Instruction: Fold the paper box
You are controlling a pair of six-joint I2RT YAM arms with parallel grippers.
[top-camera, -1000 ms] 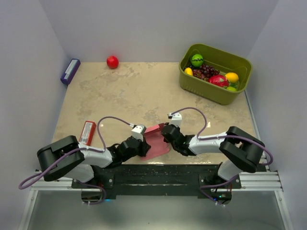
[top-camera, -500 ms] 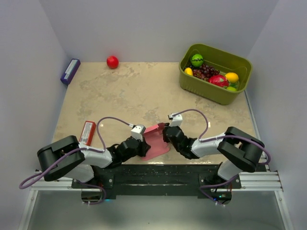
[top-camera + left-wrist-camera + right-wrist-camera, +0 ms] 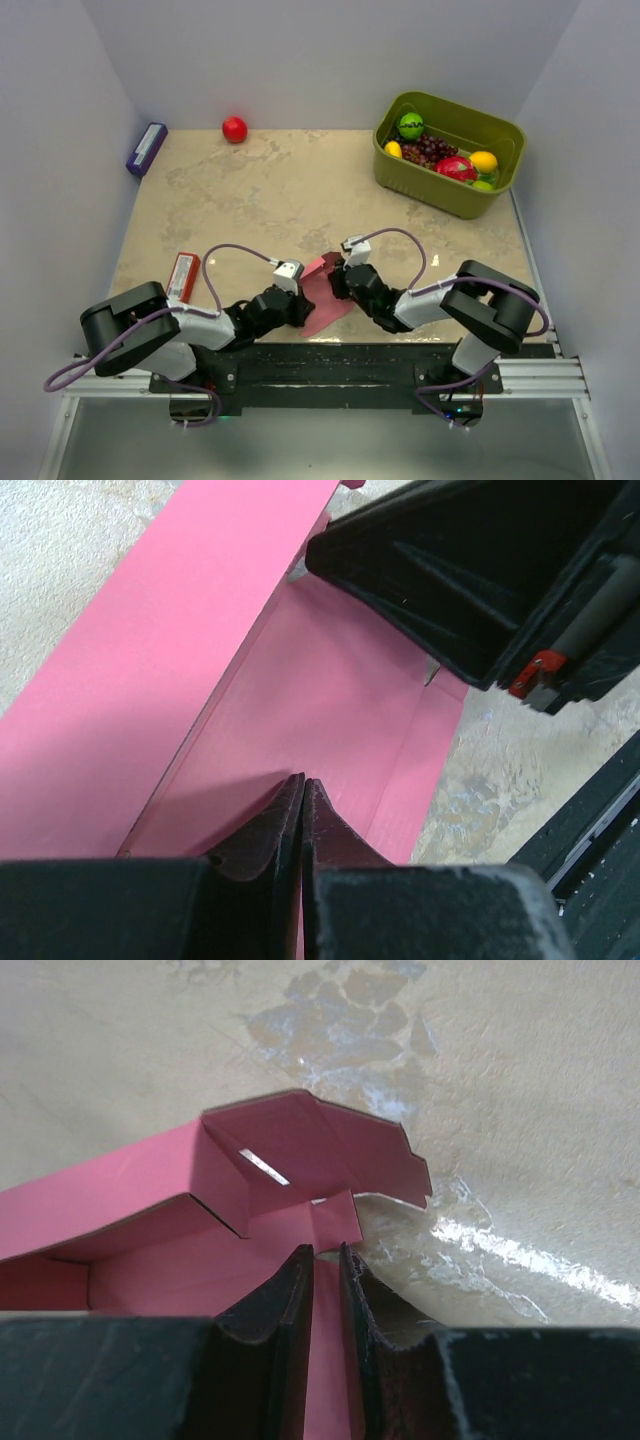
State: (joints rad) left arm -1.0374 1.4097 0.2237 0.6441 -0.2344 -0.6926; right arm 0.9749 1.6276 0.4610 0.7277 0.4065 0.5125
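Pink in neither grip. Left pincer shut and empty against the flat base panel of the paper box [image 3: 330, 700]; right pincer [image 3: 326, 1252] part open by a small end flap. Lying half-formed on the tabletop [image 3: 250, 200], well apart from the green basket [image 3: 445, 205], nearer and to its left. Likely light, springy, easily creased or torn; best held along walls beside crease lines, never by notched tabs.
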